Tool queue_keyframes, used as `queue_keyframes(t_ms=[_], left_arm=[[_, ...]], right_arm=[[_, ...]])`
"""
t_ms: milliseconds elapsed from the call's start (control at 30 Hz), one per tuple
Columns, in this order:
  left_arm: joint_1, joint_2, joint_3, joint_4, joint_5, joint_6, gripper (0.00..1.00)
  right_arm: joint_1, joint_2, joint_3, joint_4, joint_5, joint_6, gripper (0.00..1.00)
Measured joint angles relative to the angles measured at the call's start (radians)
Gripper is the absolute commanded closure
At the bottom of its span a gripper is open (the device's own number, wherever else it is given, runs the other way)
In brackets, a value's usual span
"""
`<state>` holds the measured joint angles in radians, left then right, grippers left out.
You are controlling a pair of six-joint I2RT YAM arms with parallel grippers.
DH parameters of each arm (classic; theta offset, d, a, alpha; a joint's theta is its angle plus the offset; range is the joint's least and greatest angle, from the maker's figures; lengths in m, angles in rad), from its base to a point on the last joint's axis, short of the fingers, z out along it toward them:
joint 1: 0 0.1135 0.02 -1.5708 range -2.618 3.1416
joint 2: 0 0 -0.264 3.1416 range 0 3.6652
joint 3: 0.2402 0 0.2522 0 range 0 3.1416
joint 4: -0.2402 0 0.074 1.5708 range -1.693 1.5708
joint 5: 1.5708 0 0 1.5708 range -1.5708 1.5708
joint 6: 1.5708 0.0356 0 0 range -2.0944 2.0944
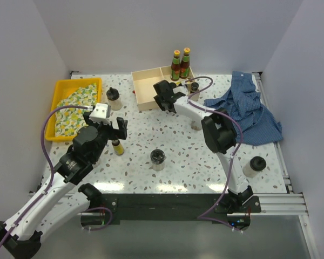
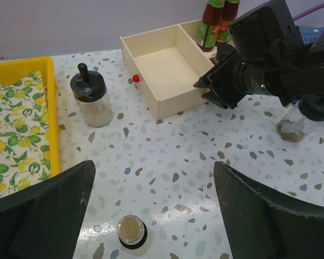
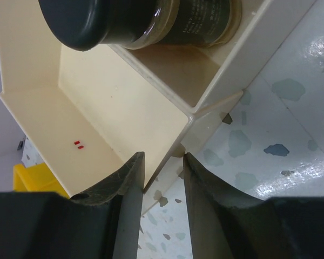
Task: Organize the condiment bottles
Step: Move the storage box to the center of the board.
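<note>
Left tool [image 1: 108, 128] wide open, nothing in it. It hangs over the surface [image 1: 183, 178], left of centre. A small yellow bottle [image 1: 117, 147] with a dark cap stands upright just below and in front of it, between my fingers' line in the left wrist view but not touched.

Right tool [image 3: 163, 178] is narrow and sits at the front wall of the wooden box [image 1: 148, 89], where the divider meets it. The wall edge runs down into the gap between my fingers. Cannot tell if they pinch it or only straddle it.

Bottles:
- The two sauce bottles [image 1: 181, 65] have red contents, green labels and orange caps. They stand upright side by side in the box's right rear compartment.
- The dark-lidded jar [image 3: 135, 21] is in the right front compartment, just past my right tool.
- The knob-lidded jar [image 1: 114, 99] is on the surface between the yellow tray [image 1: 62, 86] and the box, apart from both.
- The centre jar [image 1: 157, 159] has a black lid and stands alone mid-surface.
- The far-right jar [image 1: 255, 166] is near the right edge, below the blue shirt [image 1: 248, 110].
- One more clear jar [image 2: 294, 127] is partly hidden under my right arm.

The box's big left compartment holds nothing. A lemon-print cloth [image 1: 75, 108] lies in the tray.
</note>
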<state>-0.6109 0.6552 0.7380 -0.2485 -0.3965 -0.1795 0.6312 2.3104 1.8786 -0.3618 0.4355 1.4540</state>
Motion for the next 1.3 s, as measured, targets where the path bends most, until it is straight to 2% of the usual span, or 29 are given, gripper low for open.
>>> queue_keyframes(t_ms=[133, 467, 800, 1300], left_arm=[[0.000, 0.003, 0.000, 0.000, 0.000, 0.003, 0.04], [0.000, 0.006, 0.000, 0.000, -0.001, 0.007, 0.04], [0.000, -0.006, 0.000, 0.000, -0.005, 0.008, 0.04], [0.000, -0.016, 0.000, 0.000, -0.005, 0.008, 0.04]], right_arm=[[0.000, -0.032, -0.058, 0.036, 0.000, 0.007, 0.71], [-0.006, -0.145, -0.214, 0.033, 0.026, 0.018, 0.76], [0.010, -0.206, -0.290, 0.010, 0.083, 0.032, 0.89], [0.081, -0.277, -0.364, -0.069, 0.149, 0.076, 0.89]])
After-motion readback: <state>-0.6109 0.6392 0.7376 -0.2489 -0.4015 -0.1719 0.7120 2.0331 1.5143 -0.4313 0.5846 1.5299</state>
